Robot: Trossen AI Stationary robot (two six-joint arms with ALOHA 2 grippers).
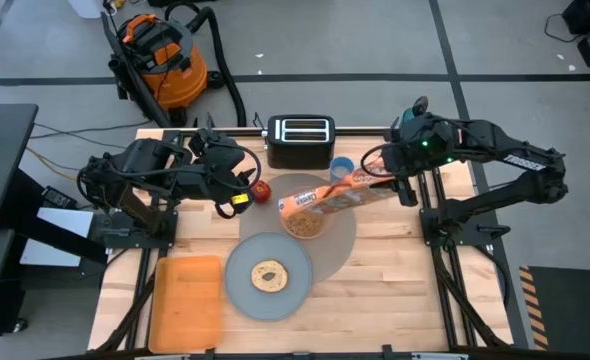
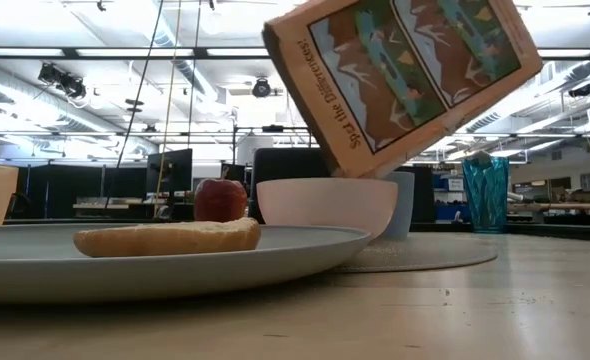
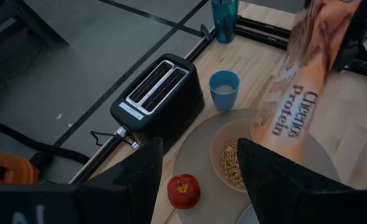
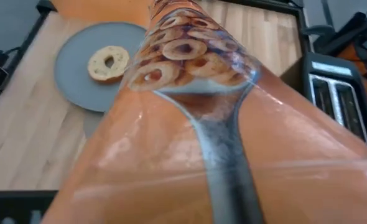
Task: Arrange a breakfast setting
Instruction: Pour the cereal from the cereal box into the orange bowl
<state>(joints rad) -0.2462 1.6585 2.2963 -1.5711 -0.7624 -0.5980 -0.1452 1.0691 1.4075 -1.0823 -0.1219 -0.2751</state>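
Currently: pouring step. The right gripper (image 1: 400, 178) holds an orange cardboard cereal box (image 1: 337, 196) tipped mouth-down over the pink ceramic bowl (image 1: 303, 224), which already has cereal rings in it. Bowl sits on the large round grey-brown mat (image 1: 341, 240) in the middle of the tabletop.

Doing it well, as I judge it: keep the box mouth over the middle of the bowl, not its rim; tilt in small steps so rings do not come in a rush; level the box before drawing it away, so nothing falls on the mat or the small blue plastic cup (image 1: 342, 167) at the mat's far edge, beside the black two-slot toaster (image 1: 299, 139) at the far edge of the tabletop.

Right jaws: clamped on the box's closed end, part-way apart, the box's width filling them. Right wrist view is full of orange box face.

Left gripper (image 1: 241, 182): hovers above the red apple (image 1: 262, 190) at the left edge of the mat; fingers (image 3: 140, 180) stand apart, holding and touching nothing.

Smaller round grey plate (image 1: 245, 288) overlaps the mat's near-left edge and carries a halved bagel (image 1: 268, 276). Flat orange plastic tray (image 1: 187, 300) sits at the near-left corner. No metal spoon seen in any view.
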